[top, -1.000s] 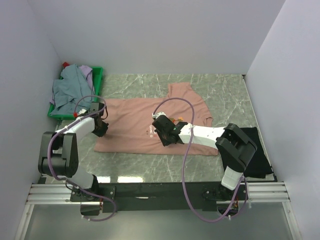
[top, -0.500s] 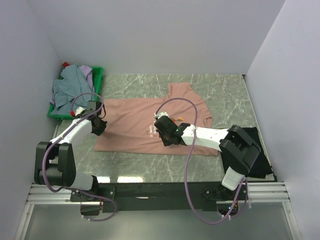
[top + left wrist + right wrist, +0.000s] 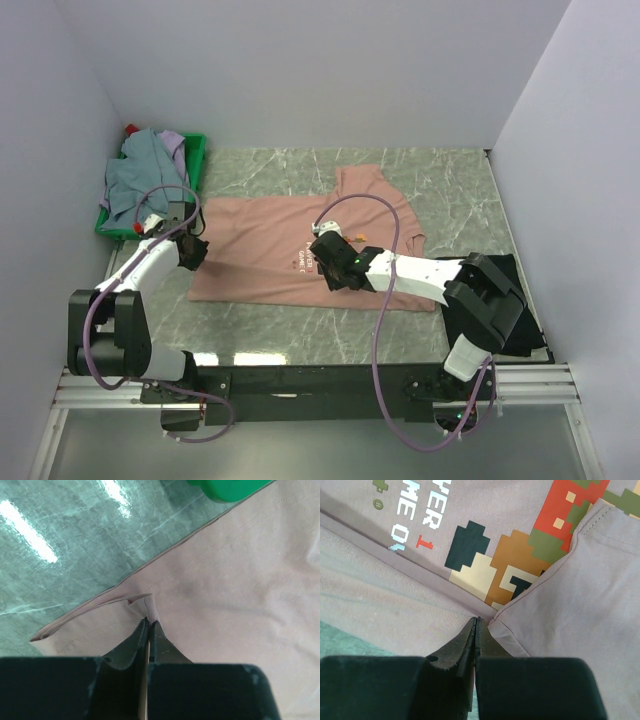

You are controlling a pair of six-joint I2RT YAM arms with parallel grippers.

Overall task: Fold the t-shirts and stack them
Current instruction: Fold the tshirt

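The salmon-pink t-shirt [image 3: 270,245] lies spread sideways on the marble table, its pixel-figure print [image 3: 520,555] facing up. One sleeve [image 3: 590,595] is folded in over the chest. At the shirt's left end my left gripper [image 3: 190,252] is shut on a small raised pinch of the hem [image 3: 149,607]. My right gripper [image 3: 337,272] is shut in the middle of the shirt, its tips [image 3: 477,620] nipping a crease just below the print, beside the folded sleeve. A black t-shirt [image 3: 515,300] lies at the right, partly under the right arm.
A green crate [image 3: 198,158] stands at the back left, close behind the left gripper, holding a grey-blue shirt [image 3: 135,180] and a lavender one [image 3: 176,148]. Its corner [image 3: 230,487] shows in the left wrist view. White walls close in the table on three sides.
The left gripper has closed on the hem and shifted a little left. The right gripper has barely moved over the shirt, staying shut.
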